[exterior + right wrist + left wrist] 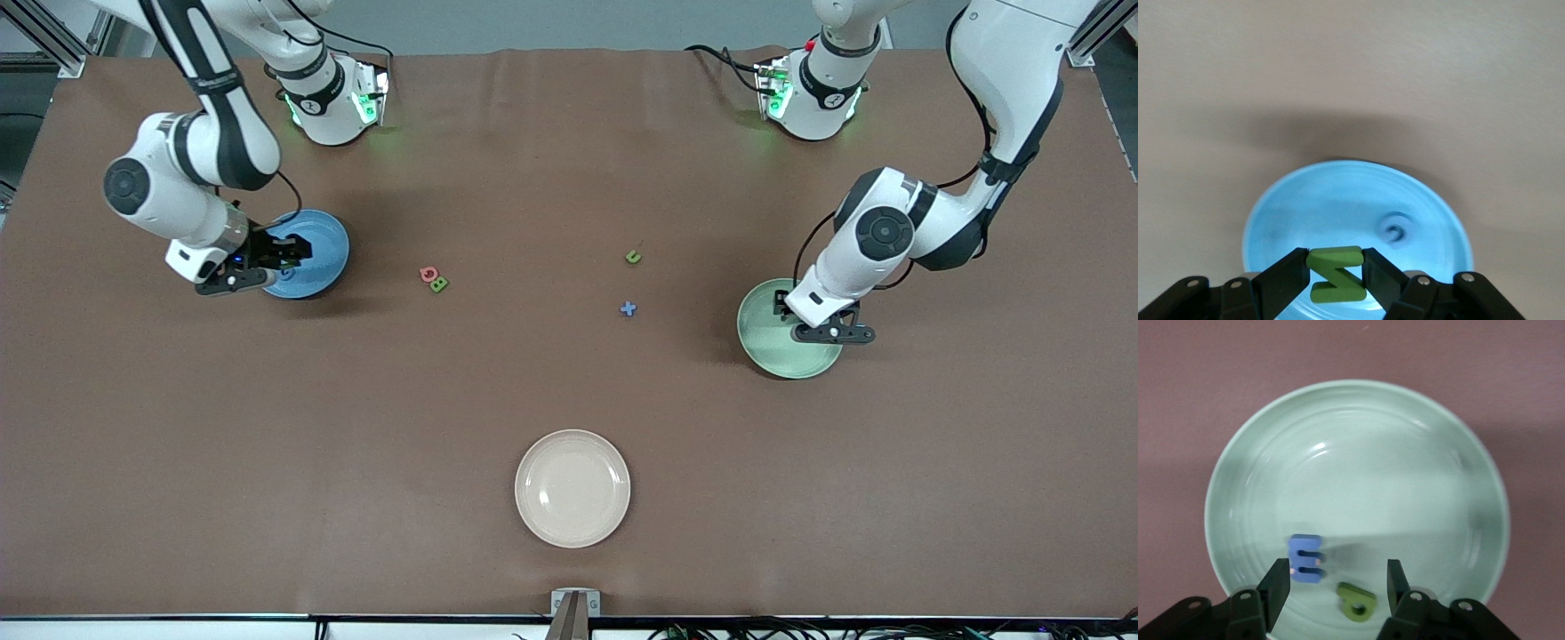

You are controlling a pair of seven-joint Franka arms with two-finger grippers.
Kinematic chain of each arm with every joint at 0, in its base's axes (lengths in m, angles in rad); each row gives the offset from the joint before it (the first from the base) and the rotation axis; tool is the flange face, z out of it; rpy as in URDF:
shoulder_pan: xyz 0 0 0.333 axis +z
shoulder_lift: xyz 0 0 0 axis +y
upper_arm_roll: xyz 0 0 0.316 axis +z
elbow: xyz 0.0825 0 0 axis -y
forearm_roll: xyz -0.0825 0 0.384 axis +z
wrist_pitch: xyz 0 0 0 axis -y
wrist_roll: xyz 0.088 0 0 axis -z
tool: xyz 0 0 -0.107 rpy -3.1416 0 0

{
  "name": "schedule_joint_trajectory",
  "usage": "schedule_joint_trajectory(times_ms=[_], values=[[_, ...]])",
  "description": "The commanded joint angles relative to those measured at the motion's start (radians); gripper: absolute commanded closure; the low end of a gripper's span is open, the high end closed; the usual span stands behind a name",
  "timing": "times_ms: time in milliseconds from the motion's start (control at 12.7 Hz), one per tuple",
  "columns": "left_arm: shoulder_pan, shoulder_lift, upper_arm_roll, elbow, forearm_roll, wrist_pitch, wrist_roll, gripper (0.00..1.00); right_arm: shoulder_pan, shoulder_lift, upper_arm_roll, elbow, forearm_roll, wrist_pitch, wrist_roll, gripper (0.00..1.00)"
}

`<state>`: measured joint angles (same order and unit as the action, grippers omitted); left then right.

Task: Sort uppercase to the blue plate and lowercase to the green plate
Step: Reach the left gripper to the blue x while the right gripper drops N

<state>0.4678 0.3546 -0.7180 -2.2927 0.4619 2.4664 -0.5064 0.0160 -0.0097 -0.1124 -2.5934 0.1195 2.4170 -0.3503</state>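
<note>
3 plates: blue point(322, 242), green point(763, 331), cream point(573, 488). 8 foam letters were visible; 4 loose on table point(569, 160)
</note>
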Motion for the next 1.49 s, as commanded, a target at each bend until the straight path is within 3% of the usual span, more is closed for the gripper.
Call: schedule_joint_trajectory(times_ms=[0,79,236,472,550,629,708,943,1258,1415], values=[[-0.001,-0.019,-0.101,0.059,-0.043,-0.086,-0.085,0.27,-0.021,0.055,0.022,-0.039,-0.003,0.095,-0.022,0.98],[-0.020,-0.010,-0.125,0.087,-0.061,-0.098,-0.133,0.24,-0.016,0.092,0.023,-0.051,-0.001,0.150,-0.019,0.98],[-0.088,0.026,-0.136,0.137,-0.071,-0.115,-0.214,0.00,-0.014,0.146,0.025,-0.056,0.002,0.212,-0.010,0.98],[-0.187,0.102,-0.135,0.222,-0.072,-0.124,-0.380,0.00,0.007,0.174,0.026,-0.059,0.012,0.244,-0.003,0.98],[-0.219,0.133,-0.132,0.257,-0.072,-0.124,-0.439,0.00,0.010,0.174,0.026,-0.059,0.014,0.241,0.010,0.89],[-0.250,0.158,-0.130,0.283,-0.071,-0.124,-0.498,0.00,0.024,0.174,0.026,-0.059,0.014,0.240,0.023,0.55],[-0.283,0.179,-0.123,0.306,-0.068,-0.124,-0.562,0.00,0.032,0.174,0.026,-0.056,0.014,0.238,0.048,0.01],[-0.420,0.237,-0.028,0.370,-0.060,-0.124,-0.653,0.00,0.067,0.136,0.030,-0.047,0.014,0.148,0.124,0.00],[-0.630,0.285,0.141,0.420,-0.057,-0.115,-0.721,0.01,0.159,0.007,0.033,0.074,0.009,-0.180,0.324,0.00],[-0.670,0.308,0.166,0.433,-0.057,-0.107,-0.738,0.04,0.240,-0.003,0.034,0.143,0.009,-0.283,0.474,0.00]])
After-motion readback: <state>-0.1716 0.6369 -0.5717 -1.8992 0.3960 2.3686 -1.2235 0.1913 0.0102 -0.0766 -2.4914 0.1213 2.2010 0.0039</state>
